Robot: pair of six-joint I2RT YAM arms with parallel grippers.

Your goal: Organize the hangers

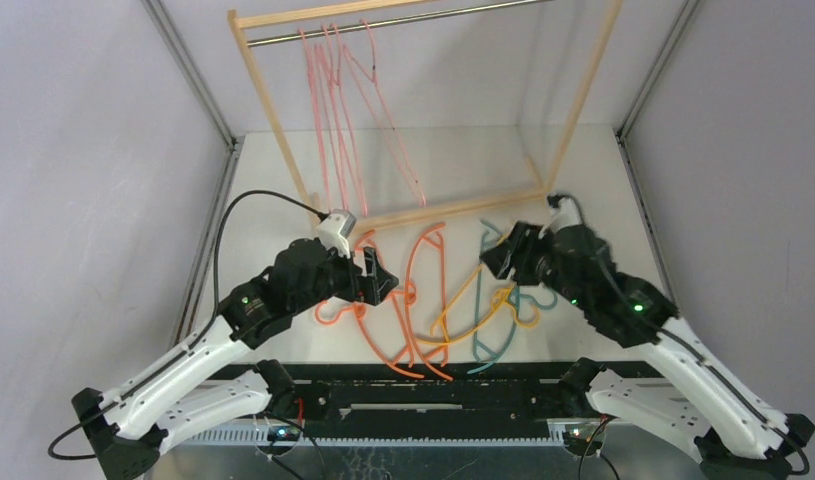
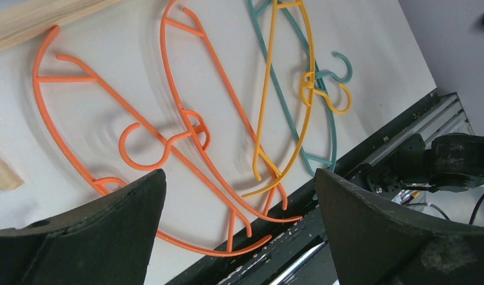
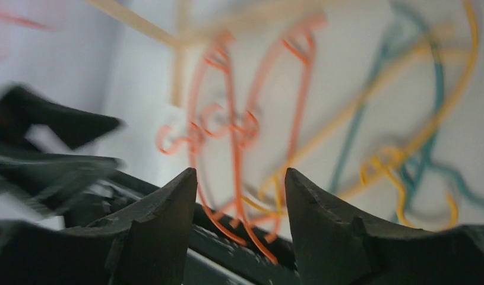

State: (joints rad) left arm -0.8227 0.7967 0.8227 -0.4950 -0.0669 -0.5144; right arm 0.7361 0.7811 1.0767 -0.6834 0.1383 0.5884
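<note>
Several pale pink hangers (image 1: 333,110) hang from the rack's metal rod (image 1: 433,18). On the table lie two orange hangers (image 1: 423,300) (image 2: 67,78), a yellow-orange hanger (image 1: 463,295) (image 2: 265,89) and a teal hanger (image 1: 493,345) (image 2: 341,54), overlapping in a loose tangle. My left gripper (image 1: 381,278) (image 2: 239,172) hovers wide open over the orange hangers' left side and holds nothing. Above the top of the teal and yellow-orange hangers, my right gripper (image 1: 491,262) (image 3: 239,171) is open and empty. The right wrist view is blurred; the orange hangers (image 3: 233,136) show beyond its fingers.
The wooden-framed rack (image 1: 273,110) stands at the back, its base bar (image 1: 453,208) just behind both grippers. A black rail (image 1: 423,395) runs along the table's near edge, under the hangers' lower ends. Grey walls and metal posts close in both sides.
</note>
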